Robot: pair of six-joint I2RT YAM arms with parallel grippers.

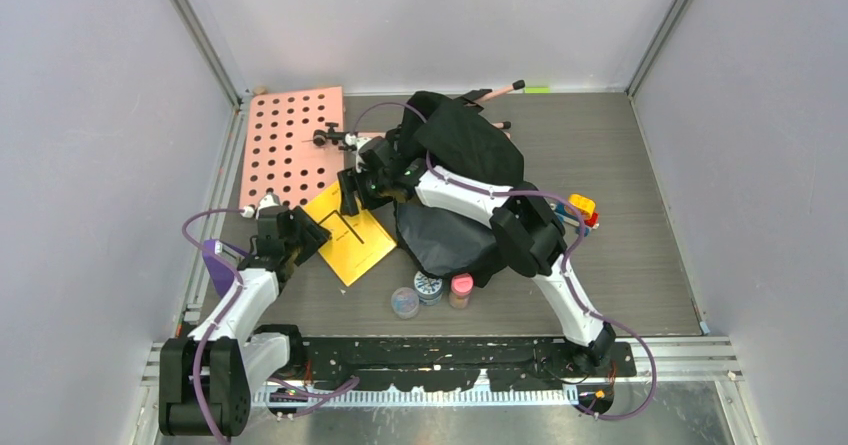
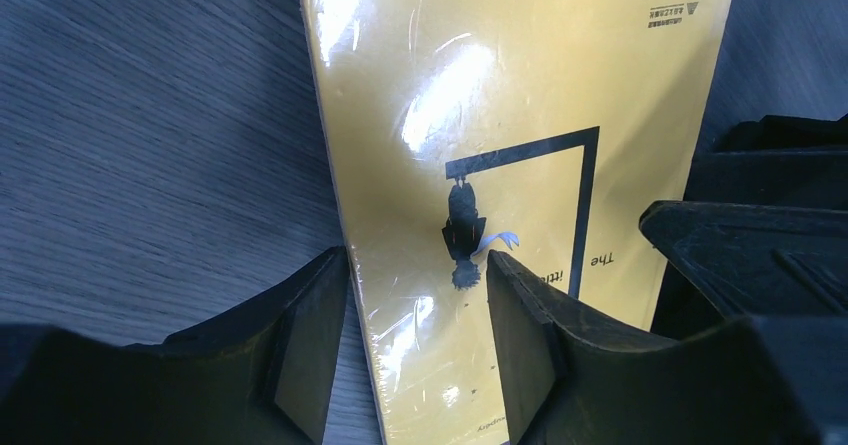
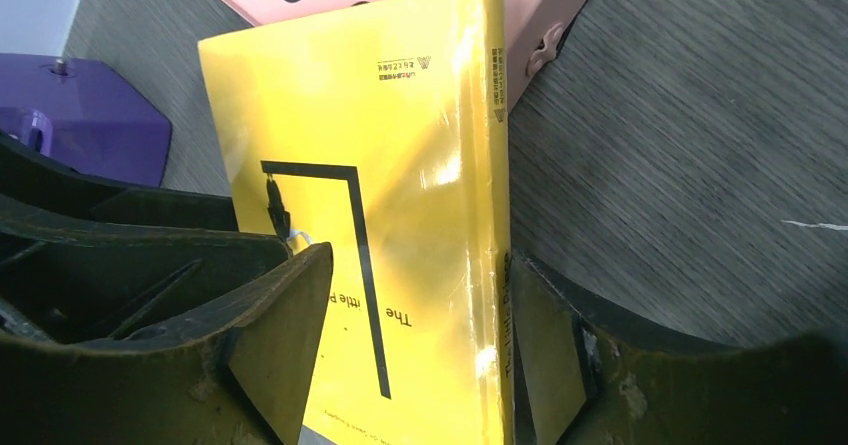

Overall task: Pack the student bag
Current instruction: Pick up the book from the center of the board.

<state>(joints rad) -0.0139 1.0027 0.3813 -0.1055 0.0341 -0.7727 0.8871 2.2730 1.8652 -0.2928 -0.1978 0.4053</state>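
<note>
Left of the counter's (image 1: 640, 265) middle: yellow book (image 2: 480, 95), glossy cover lettered "The" and "ittle P" beside a black line figure, small logo at one corner. Fingers well apart on left gripper (image 2: 415, 260) and right gripper (image 3: 420, 255), straddling opposite ends of it, contact impossible to tell. Black student bag (image 1: 468, 143) heaped mid-counter toward the far edge, beneath the right arm (image 1: 470, 193).

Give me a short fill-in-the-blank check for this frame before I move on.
The book has a ___ cover.
The holed board left of the student bag is ___.
___ small jars stand by the bag's near edge.
The left gripper has its jaws ___, straddling the book's edge.
Missing: yellow; pink; three; open.
</note>
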